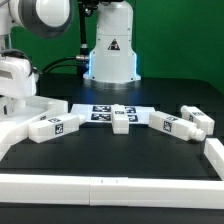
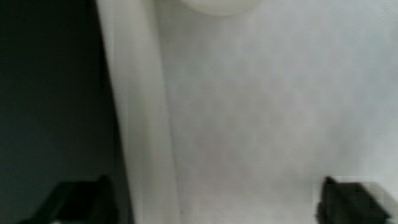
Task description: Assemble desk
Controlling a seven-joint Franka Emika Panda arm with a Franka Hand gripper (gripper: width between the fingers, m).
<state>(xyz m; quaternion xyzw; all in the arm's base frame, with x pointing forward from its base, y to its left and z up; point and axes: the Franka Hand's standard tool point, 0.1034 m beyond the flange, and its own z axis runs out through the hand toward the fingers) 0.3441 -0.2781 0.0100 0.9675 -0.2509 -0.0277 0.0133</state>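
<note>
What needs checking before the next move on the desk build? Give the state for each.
1. Hand open: ok, the fingertips stand wide apart.
2. Hand over the desk panel: ok, its white surface fills most of the wrist view.
3. Fingertips touching the panel: cannot tell.
4. Legs fitted: not ok, the legs in view lie loose around the marker board.
5. Panel's rim edge lined up between the fingertips: cannot tell, the wrist view is blurred.

One warning triangle [image 1: 112, 46] on white robot pedestal [image 1: 112, 66]; no legible lettering.
</note>
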